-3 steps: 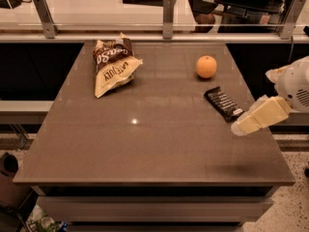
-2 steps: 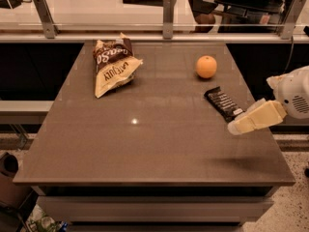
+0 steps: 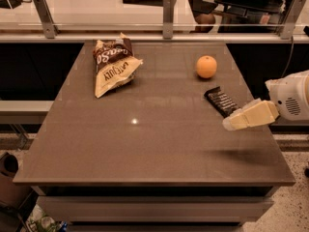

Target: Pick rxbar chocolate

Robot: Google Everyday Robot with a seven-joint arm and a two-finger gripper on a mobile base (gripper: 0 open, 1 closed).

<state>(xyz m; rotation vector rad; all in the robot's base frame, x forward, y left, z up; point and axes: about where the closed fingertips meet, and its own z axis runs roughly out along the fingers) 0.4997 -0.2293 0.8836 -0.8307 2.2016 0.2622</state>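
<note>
The rxbar chocolate (image 3: pixel 220 100) is a small flat black wrapper with white lettering. It lies on the right part of the brown table (image 3: pixel 145 144), in front of the orange. My gripper (image 3: pixel 229 123) comes in from the right edge on a white arm. Its cream-coloured fingers (image 3: pixel 251 116) point left and hover above the table, just in front of the bar's near end. It holds nothing that I can see.
An orange (image 3: pixel 206 66) sits behind the bar. A brown-and-cream chip bag (image 3: pixel 112 65) lies at the back left. A glass barrier with metal posts (image 3: pixel 167 11) runs along the table's far edge.
My gripper has moved slightly to the left and a little lower, staying close to the bar's near end. The bar, orange and bag have not moved.
</note>
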